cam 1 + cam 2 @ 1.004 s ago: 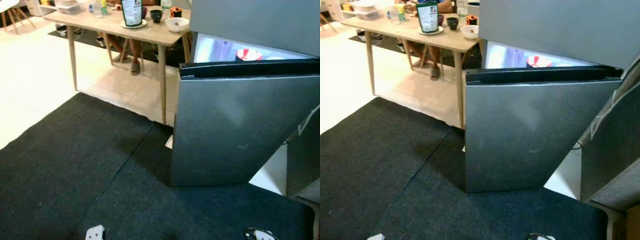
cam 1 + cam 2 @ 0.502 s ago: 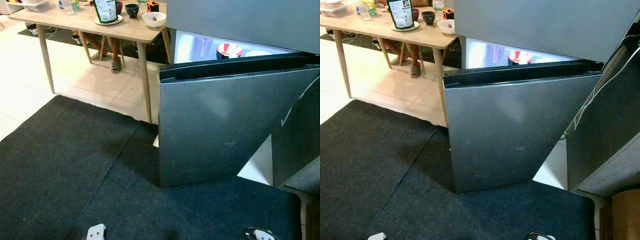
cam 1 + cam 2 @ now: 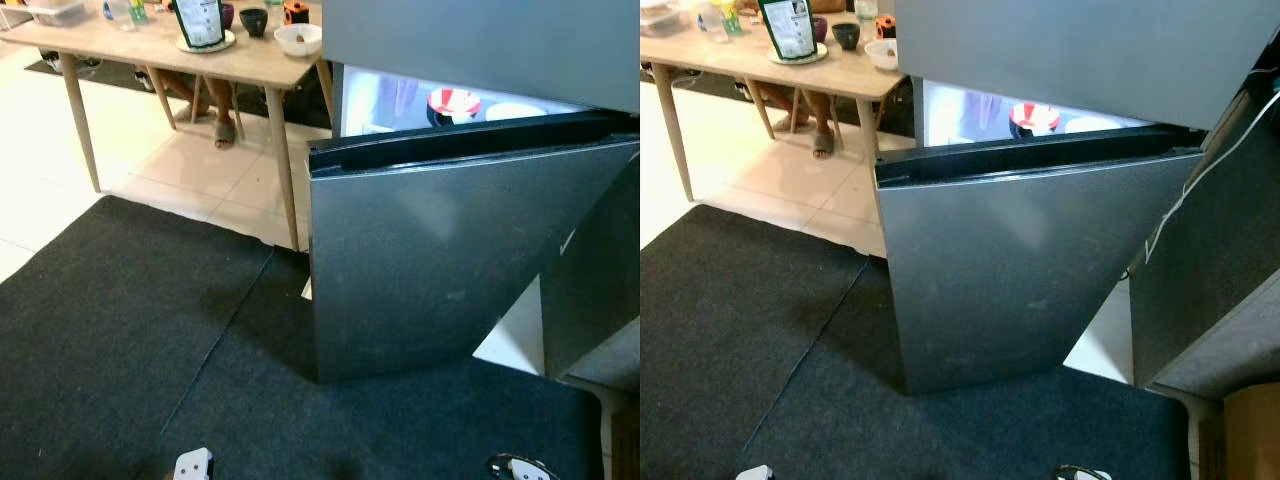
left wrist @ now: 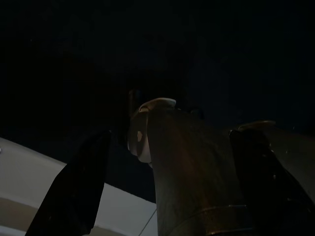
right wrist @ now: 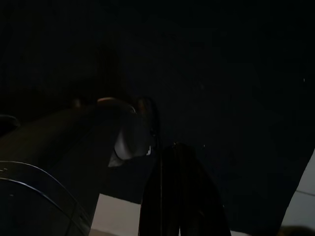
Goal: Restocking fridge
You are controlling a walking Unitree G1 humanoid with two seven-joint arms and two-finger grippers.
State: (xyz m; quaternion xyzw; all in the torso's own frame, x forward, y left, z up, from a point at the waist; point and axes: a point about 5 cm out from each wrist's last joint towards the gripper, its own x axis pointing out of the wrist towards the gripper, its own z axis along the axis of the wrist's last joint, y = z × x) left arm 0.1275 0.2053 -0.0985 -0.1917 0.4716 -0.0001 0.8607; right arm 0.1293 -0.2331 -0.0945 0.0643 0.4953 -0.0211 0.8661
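Both grippers hang idle and hold nothing. On the left gripper [image 4: 167, 187] two dark fingers [image 4: 74, 187] stand wide apart, so it is released, with the robot's own leg between them and dark carpet and pale floor beyond. On the right gripper [image 5: 179, 196] two dark fingers [image 5: 179, 191] can be made out in the gloom over the carpet, closed together.

Straight ahead stands the fridge [image 3: 480, 40], a grey steel unit. Its lower door [image 3: 440, 260] is swung out toward the robot, its black top edge showing. Behind that edge the lit interior [image 3: 395, 100] shows a red and white bowl [image 3: 452, 103] and a white dish [image 3: 515, 111] beside it on a shelf.

To the left of the fridge stands a wooden worktop [image 3: 150, 52] on slim legs. It carries a dark green pouch [image 3: 199, 20] on a plate, a dark cup [image 3: 254, 20], a white bowl [image 3: 299, 38] and an orange-topped jar [image 3: 295, 11]. Under it a person's sandalled foot [image 3: 224, 132] rests on the pale tiles. Dark carpet [image 3: 120, 330] covers the floor before the fridge, and a grey panel [image 3: 1220, 260] leans at its right.
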